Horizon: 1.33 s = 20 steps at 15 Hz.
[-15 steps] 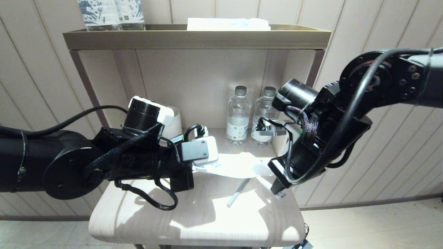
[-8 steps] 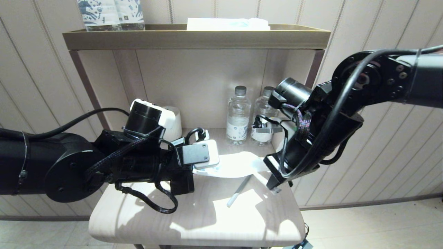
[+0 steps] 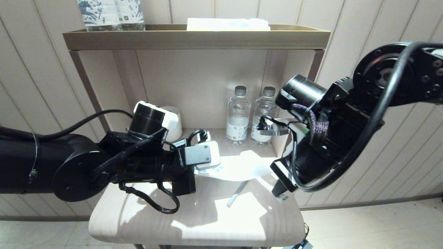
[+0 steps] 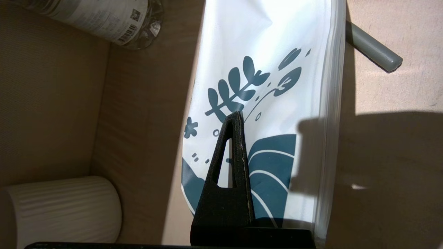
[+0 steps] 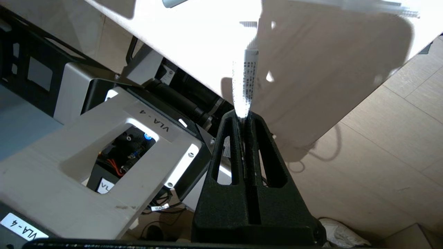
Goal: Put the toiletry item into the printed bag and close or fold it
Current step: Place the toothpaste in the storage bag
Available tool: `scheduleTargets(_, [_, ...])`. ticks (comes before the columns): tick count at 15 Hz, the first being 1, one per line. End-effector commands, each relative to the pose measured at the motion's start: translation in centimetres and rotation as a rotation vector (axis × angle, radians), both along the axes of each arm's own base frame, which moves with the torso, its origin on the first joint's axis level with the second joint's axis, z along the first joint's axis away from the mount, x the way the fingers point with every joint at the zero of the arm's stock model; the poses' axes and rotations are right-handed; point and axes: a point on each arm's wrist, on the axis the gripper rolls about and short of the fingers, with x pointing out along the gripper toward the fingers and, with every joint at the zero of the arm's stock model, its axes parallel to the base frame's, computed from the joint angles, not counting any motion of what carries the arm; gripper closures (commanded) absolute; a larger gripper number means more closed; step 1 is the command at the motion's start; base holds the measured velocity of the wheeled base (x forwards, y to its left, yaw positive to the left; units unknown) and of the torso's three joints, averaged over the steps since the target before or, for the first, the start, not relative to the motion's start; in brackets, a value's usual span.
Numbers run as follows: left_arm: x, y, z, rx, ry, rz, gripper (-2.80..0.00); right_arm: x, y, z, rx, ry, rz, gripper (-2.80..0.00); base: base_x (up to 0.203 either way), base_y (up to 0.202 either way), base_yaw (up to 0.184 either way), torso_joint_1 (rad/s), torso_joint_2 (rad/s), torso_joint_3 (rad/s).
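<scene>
The head view looks forward and down over both arms at the counter point(image 3: 193, 221). The left wrist view sits close above the printed bag point(image 4: 263, 86), which the head view shares; the right wrist view faces past the counter's edge to the floor.

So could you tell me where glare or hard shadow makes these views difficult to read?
Head view: sunlight washes out the printed bag and the table under the toiletry item. Left wrist view: the print reads sharply, a hard shadow covering the tabletop beside the left gripper. Right wrist view: the tabletop is blown out above the right gripper and its thin strip.
</scene>
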Motion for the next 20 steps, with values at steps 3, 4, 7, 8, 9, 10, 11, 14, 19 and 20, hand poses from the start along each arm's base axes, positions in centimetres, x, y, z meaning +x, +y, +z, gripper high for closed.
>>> scheduleTargets(3, [0.1,-0.1,-0.3,0.005,0.003,-0.003,0.0,0.4,0.1,-0.5,-0.008,0.018,-0.006,0.0,0.0,0.0,0.0,0.0,0.0,0.0])
scheduleTargets(4, [0.1,-0.1,-0.2,0.004,0.002,-0.003,0.0,0.7,0.3,-0.8,-0.011,0.023,-0.006,0.0,0.0,0.0,0.0,0.0,0.0,0.0])
scheduleTargets(7, [0.1,-0.1,-0.2,0.003,0.002,-0.004,0.0,1.3,0.6,-1.1,-0.011,0.028,-0.007,0.0,0.0,0.0,0.0,0.0,0.0,0.0])
scheduleTargets(8, [0.1,-0.1,-0.2,0.002,0.001,-0.005,0.0,1.5,0.8,-1.4,-0.014,0.033,-0.007,0.0,0.0,0.0,0.0,0.0,0.0,0.0])
scheduleTargets(9, [0.1,-0.1,-0.2,0.002,0.003,-0.006,0.0,1.7,0.8,-1.4,-0.013,0.032,-0.008,0.0,0.0,0.0,0.0,0.0,0.0,0.0])
scheduleTargets(10, [0.1,-0.1,-0.1,0.001,0.001,-0.006,0.0,1.9,0.9,-1.5,-0.015,0.033,-0.008,0.0,0.0,0.0,0.0,0.0,0.0,0.0])
scheduleTargets(11, [0.1,-0.1,-0.1,-0.001,0.0,-0.005,0.0,1.9,1.0,-1.5,-0.014,0.033,-0.008,0.0,0.0,0.0,0.0,0.0,0.0,0.0])
scheduleTargets(14, [0.1,-0.1,-0.1,0.0,0.003,-0.006,0.0,2.0,0.9,-1.5,-0.014,0.03,-0.01,0.0,0.0,0.0,0.0,0.0,0.0,0.0])
scheduleTargets(19, [0.1,-0.1,-0.1,0.0,0.003,-0.006,0.0,-0.4,-0.5,-0.1,-0.008,0.013,-0.007,0.0,0.0,0.0,0.0,0.0,0.0,0.0])
scheduleTargets(20, [0.1,-0.1,-0.1,-0.001,0.002,-0.006,0.0,-0.5,-0.6,-0.2,-0.009,0.015,-0.009,0.0,0.0,0.0,0.0,0.0,0.0,0.0])
